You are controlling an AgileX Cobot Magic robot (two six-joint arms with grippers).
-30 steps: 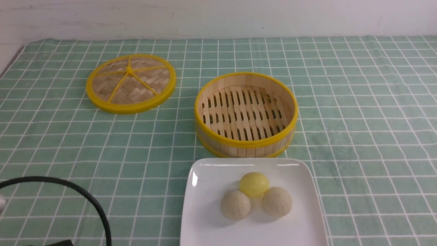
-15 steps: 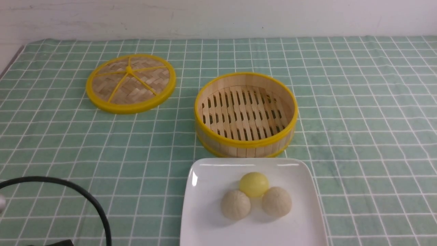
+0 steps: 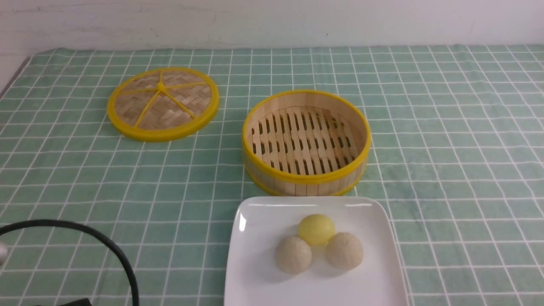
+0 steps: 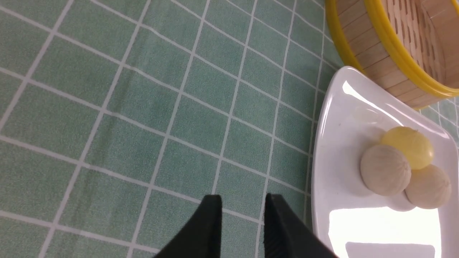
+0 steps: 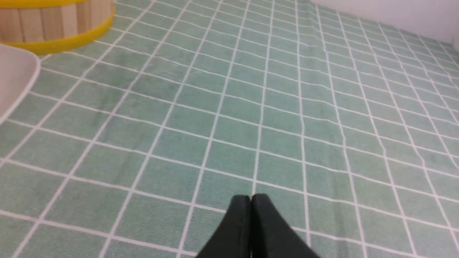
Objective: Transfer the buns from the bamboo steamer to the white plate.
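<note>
All three buns (image 3: pixel 315 229) sit touching one another on the white plate (image 3: pixel 259 225). The bamboo steamer (image 3: pixel 306 180) just behind it holds nothing, so the transfer looks not yet begun. The left claw (image 4: pixel 241 202), spread and empty, hangs over the worktop (image 3: pixel 127 178) near the plate's left edge, with the buns off to its right. It seems the nearer arm. The right claw (image 5: pixel 250 200), pressed together and empty, hangs over the cloth on the plate's right.

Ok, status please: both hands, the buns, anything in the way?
Left hand open, empty, beside white plate. Right hand shut, empty. Three buns on plate; bamboo steamer empty. Nothing in the way.
</note>
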